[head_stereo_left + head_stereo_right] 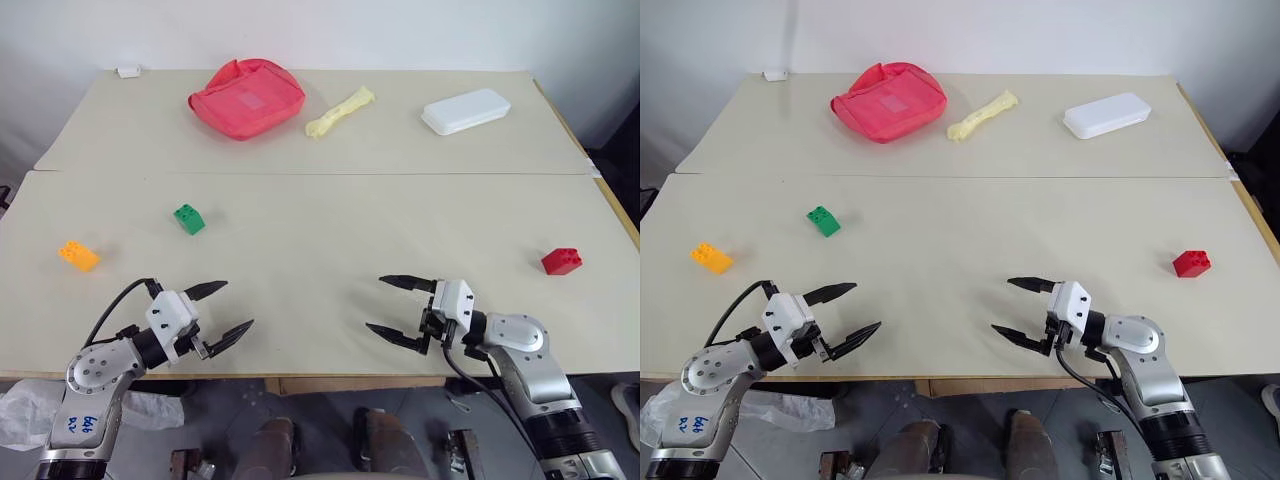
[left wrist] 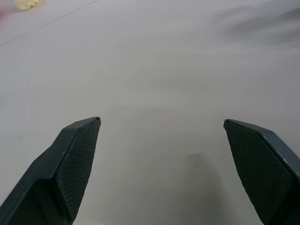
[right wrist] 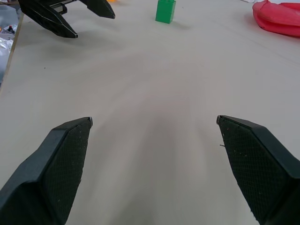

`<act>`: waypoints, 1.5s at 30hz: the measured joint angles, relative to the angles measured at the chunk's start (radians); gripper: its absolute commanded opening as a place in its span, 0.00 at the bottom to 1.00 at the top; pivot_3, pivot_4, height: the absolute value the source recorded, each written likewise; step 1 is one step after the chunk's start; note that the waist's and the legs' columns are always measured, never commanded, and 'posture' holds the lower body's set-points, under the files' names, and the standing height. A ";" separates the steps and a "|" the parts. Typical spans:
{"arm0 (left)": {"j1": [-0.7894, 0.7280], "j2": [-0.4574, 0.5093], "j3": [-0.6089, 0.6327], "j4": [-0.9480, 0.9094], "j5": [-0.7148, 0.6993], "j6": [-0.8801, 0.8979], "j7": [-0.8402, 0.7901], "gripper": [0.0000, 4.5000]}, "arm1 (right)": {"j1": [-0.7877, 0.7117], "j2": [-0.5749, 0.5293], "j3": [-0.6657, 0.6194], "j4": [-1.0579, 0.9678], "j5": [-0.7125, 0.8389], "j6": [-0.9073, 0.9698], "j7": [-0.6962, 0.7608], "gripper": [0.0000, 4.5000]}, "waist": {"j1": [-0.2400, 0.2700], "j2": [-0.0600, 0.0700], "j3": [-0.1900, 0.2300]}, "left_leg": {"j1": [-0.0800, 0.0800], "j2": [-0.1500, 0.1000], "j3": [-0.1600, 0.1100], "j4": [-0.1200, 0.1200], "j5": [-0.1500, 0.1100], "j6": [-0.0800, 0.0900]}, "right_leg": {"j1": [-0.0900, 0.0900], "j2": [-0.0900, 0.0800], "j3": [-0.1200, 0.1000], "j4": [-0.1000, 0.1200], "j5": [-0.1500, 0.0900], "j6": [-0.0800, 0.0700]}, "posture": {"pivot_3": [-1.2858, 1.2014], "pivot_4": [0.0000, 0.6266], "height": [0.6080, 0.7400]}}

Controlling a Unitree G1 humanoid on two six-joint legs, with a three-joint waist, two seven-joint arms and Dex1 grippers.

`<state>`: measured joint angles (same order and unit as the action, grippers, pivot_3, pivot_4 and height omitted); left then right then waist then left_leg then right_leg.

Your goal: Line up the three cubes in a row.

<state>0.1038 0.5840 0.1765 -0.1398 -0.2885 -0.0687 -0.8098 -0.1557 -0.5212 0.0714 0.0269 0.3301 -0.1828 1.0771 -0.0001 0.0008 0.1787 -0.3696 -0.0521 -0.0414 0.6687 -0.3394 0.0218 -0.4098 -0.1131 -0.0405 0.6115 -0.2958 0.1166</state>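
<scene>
The right wrist view is showing the green cube [image 3: 165, 11] standing upright beyond the left claw [image 3: 75, 18]. In the left eye view, the orange cube [image 1: 79, 256] is lying at far left, the red cube [image 1: 561, 261] at far right near the bench [image 1: 320, 220] edge. Both the left claw and the right claw [image 1: 392, 306] are gaping wide, empty, with bare bench between them.

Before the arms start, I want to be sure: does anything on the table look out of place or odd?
Nothing is spilled or broken. The three studded blocks lie scattered, not in a row: the small orange block and small green block on the left, the small red block far right. Both the left gripper and right gripper are open, holding nothing.
</scene>
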 measured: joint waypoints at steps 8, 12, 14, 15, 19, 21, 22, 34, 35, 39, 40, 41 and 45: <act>0.003 -0.013 0.002 -0.011 -0.066 0.052 -0.018 1.00 | -0.024 0.000 0.000 0.002 0.002 0.007 -0.001 1.00 | 0.001 0.000 0.000 | 0.000 0.000 0.000 0.001 0.000 0.000 | 0.000 0.000 0.000 0.001 0.000 0.000 | 0.52 0.24 1.00; -0.068 -0.012 -0.008 -0.044 -0.101 0.105 -0.033 1.00 | -0.028 0.007 -0.040 -0.021 0.029 0.032 -0.046 1.00 | 0.005 0.000 0.000 | -0.001 0.000 -0.001 0.004 0.000 0.000 | 0.001 0.000 -0.001 0.001 0.000 0.000 | 0.52 0.24 1.00; -0.139 -0.012 -0.039 -0.047 -0.101 0.121 -0.044 1.00 | -0.027 0.004 -0.094 -0.055 0.054 0.055 -0.094 1.00 | 0.012 0.000 0.000 | -0.001 -0.001 -0.002 0.006 0.000 0.000 | 0.001 0.000 -0.001 0.001 0.000 0.000 | 0.52 0.24 1.00; -0.179 -0.012 -0.061 -0.048 -0.100 0.123 -0.056 1.00 | -0.027 -0.003 -0.137 -0.074 0.065 0.066 -0.126 1.00 | 0.016 0.000 0.000 | -0.001 -0.001 -0.002 0.007 0.000 0.000 | 0.001 0.000 -0.001 0.001 0.000 0.000 | 0.52 0.24 1.00; -0.280 -0.011 -0.170 -0.035 -0.072 0.110 -0.138 1.00 | 0.062 -0.052 -0.331 -0.159 0.089 0.122 -0.256 1.00 | 0.030 0.000 0.000 | -0.002 -0.002 -0.003 0.007 0.000 0.000 | 0.001 0.000 -0.002 0.005 0.000 0.000 | 0.52 0.24 1.00; -0.326 -0.025 -0.231 -0.011 -0.058 0.111 -0.176 1.00 | 0.159 -0.060 -0.458 -0.179 0.085 0.140 -0.338 1.00 | 0.037 0.001 0.000 | -0.002 -0.003 -0.003 0.007 -0.001 0.001 | 0.001 0.000 -0.003 0.005 0.000 0.000 | 0.52 0.24 1.00; -0.350 -0.042 -0.251 0.007 -0.056 0.113 -0.186 1.00 | 0.209 -0.059 -0.527 -0.177 0.073 0.134 -0.379 1.00 | 0.039 0.001 0.000 | -0.002 -0.004 -0.003 0.007 -0.001 0.002 | 0.001 0.000 -0.003 0.006 0.000 0.000 | 0.52 0.24 1.00; -0.437 -0.109 -0.322 0.080 -0.047 0.111 -0.223 1.00 | 0.371 0.013 -0.770 -0.001 0.046 0.135 -0.589 1.00 | 0.005 0.003 -0.002 | 0.002 -0.001 0.006 0.009 0.000 0.002 | 0.001 0.001 0.007 0.007 0.001 0.001 | 0.52 0.24 1.00; -0.439 -0.110 -0.319 0.080 -0.047 0.112 -0.216 1.00 | 0.347 0.005 -0.749 -0.014 0.051 0.169 -0.594 1.00 | -0.002 0.003 -0.002 | 0.003 -0.001 0.007 0.010 0.000 0.002 | 0.001 0.001 0.009 0.008 0.001 0.001 | 0.52 0.24 1.00; -0.443 -0.113 -0.307 0.077 -0.047 0.113 -0.204 1.00 | 0.222 -0.055 -0.681 -0.066 0.065 0.326 -0.635 1.00 | -0.001 0.004 -0.002 | 0.004 0.000 0.009 0.011 0.000 0.002 | 0.000 0.001 0.012 0.010 0.001 0.002 | 0.52 0.24 1.00; -0.439 -0.110 -0.303 0.077 -0.047 0.112 -0.204 1.00 | 0.187 -0.079 -0.668 -0.065 0.062 0.370 -0.650 1.00 | 0.000 0.004 -0.002 | 0.004 0.000 0.009 0.011 0.000 0.002 | 0.000 0.001 0.012 0.010 0.001 0.002 | 0.52 0.24 1.00; -0.433 -0.107 -0.300 0.077 -0.046 0.112 -0.201 1.00 | 0.147 -0.111 -0.648 -0.054 0.052 0.417 -0.661 1.00 | 0.000 0.004 -0.002 | 0.003 0.000 0.009 0.011 0.000 0.002 | -0.001 0.001 0.012 0.010 0.001 0.002 | 0.52 0.24 1.00; -0.411 -0.106 -0.295 0.074 -0.041 0.112 -0.185 1.00 | 0.019 -0.186 -0.581 0.036 0.008 0.532 -0.693 1.00 | 0.011 0.004 -0.002 | 0.001 -0.001 0.009 0.012 0.000 0.003 | -0.001 0.001 0.012 0.009 0.001 0.002 | 0.52 0.24 1.00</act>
<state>-0.3070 0.4778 -0.1189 -0.0657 -0.3300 0.0436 -0.9947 -0.1370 -0.7073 -0.5093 0.0626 0.3381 0.3491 0.3841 0.0114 0.0051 0.1767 -0.3686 -0.0530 -0.0327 0.6808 -0.3396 0.0247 -0.4112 -0.1126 -0.0289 0.6204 -0.2950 0.1182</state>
